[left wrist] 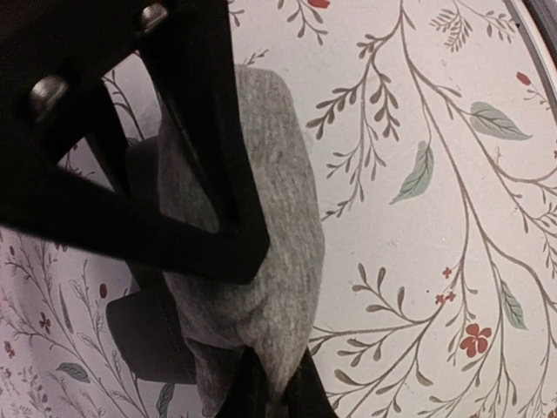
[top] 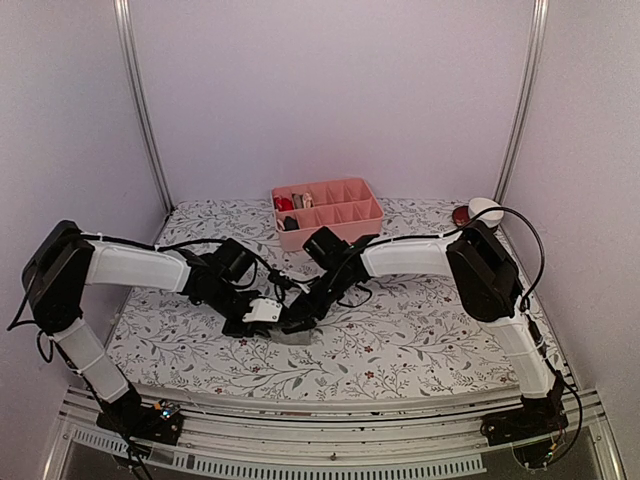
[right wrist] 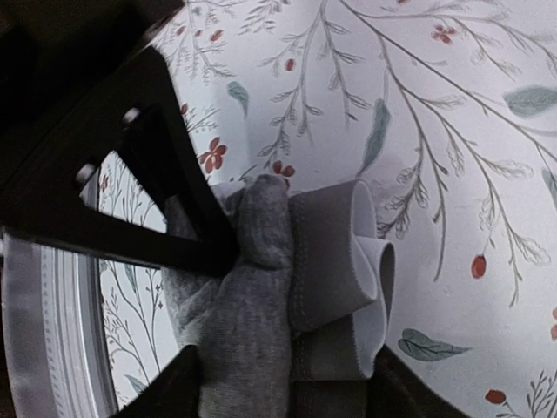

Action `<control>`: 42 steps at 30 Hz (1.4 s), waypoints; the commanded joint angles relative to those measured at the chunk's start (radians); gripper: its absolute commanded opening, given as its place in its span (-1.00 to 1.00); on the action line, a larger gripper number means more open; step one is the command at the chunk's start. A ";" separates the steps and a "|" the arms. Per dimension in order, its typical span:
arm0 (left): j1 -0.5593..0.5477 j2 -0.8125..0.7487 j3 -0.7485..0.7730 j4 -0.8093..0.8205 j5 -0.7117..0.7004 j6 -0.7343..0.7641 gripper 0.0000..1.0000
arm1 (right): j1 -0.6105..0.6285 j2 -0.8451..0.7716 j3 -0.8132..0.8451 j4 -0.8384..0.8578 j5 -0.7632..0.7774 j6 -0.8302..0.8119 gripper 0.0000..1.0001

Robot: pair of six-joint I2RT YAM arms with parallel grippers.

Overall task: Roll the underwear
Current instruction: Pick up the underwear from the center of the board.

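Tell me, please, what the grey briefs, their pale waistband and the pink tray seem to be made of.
Briefs: soft knit cloth, matte, fine ribs showing. Waistband: smooth elastic, probably, curling in a springy loop. Tray: likely plastic, rigid thin walls.

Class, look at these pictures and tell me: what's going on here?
Two robot arms meet over a pair of grey briefs on the flowered table. The left tool is shut, pinching the cloth. The right tool straddles the bunched end where the pale waistband curls; whether it grips is unclear. The roll looks loose and unfinished.
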 commanded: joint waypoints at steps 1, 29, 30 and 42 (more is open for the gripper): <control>0.009 0.022 0.029 -0.014 0.029 -0.037 -1.00 | 0.005 0.039 0.010 -0.058 -0.060 -0.045 -0.02; 0.145 -0.424 -0.143 0.200 0.007 -0.189 0.97 | -0.030 -0.256 -0.103 0.073 0.227 0.043 -0.96; 0.170 -0.462 -0.171 0.242 0.005 -0.210 0.97 | -0.036 -0.275 -0.100 0.075 0.262 0.054 -0.96; 0.286 -0.422 -0.312 0.527 -0.123 -0.371 0.97 | -0.173 -0.304 0.111 0.078 0.632 0.212 -0.96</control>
